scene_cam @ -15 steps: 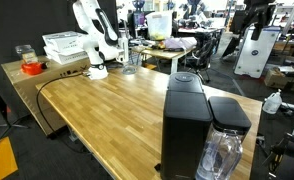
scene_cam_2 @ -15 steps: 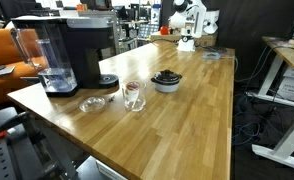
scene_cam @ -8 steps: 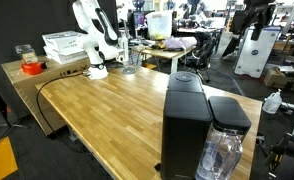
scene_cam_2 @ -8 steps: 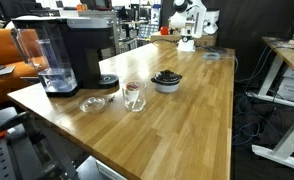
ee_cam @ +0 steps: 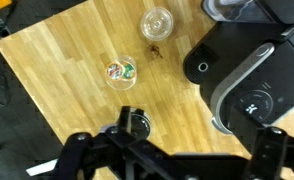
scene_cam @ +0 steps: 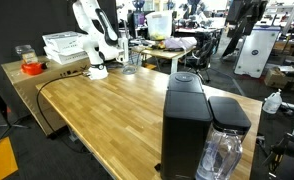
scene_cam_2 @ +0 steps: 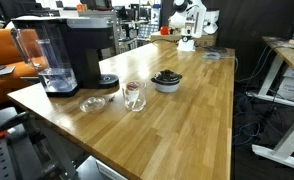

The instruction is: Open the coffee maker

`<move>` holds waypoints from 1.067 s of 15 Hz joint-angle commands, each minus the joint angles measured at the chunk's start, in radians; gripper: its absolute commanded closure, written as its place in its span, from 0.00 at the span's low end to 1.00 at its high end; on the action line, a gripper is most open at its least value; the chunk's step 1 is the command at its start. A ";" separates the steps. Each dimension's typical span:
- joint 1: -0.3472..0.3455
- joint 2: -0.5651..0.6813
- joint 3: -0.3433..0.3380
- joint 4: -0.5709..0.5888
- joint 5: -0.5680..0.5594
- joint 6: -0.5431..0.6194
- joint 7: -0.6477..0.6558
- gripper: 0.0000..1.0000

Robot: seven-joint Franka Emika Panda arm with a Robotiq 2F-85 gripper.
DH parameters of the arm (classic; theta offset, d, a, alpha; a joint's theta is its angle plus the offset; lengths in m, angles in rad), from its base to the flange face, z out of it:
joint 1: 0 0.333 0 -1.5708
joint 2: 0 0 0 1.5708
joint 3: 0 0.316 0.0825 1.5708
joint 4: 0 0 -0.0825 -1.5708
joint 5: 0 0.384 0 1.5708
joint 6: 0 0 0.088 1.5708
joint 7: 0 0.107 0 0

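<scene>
Released gripper (ee_cam: 175, 148) shows in the wrist view, at the bottom edge, jaws spread wide with nothing between them. It hangs high over the wooden table (ee_cam: 57, 60), looking straight down. The coffee maker (ee_cam: 222, 55) fills the right of that view, off to the side of the gripper and untouched. In an exterior view the coffee maker (scene_cam_2: 75, 50) stands near one end of the table, with its water tank (scene_cam_2: 32, 52) attached at its side. The rounded lid (ee_cam: 262, 95) lies flat and closed. Judged step: approach, not yet begun in earnest, so task progress is 0. The next move calls for shifting sideways until the gripper is over the lid and then descending to its front edge. The jaws must then catch the lip and lift along the hinge arc; which edge carries the hinge cannot be told from here. Count: 1 coffee maker, 1 water tank and 1 lid. There are 3 small items in a row on the table beside the machine: 1 clear dish (scene_cam_2: 92, 103), 1 glass (scene_cam_2: 134, 95) and 1 dark bowl (scene_cam_2: 167, 80). The same 3 appear in the wrist view, and the bowl is partly hidden by the gripper linkage. 1 white arm (scene_cam: 92, 35) stands at the far end of the table, well apart from the machine.
</scene>
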 commanded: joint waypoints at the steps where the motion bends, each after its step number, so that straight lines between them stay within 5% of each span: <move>1: 0.028 0.105 -0.075 0.132 0.140 -0.083 -0.165 0.00; 8: 0.004 0.299 -0.167 0.347 0.421 -0.236 -0.450 0.00; 16: -0.012 0.308 -0.153 0.341 0.377 -0.194 -0.411 0.00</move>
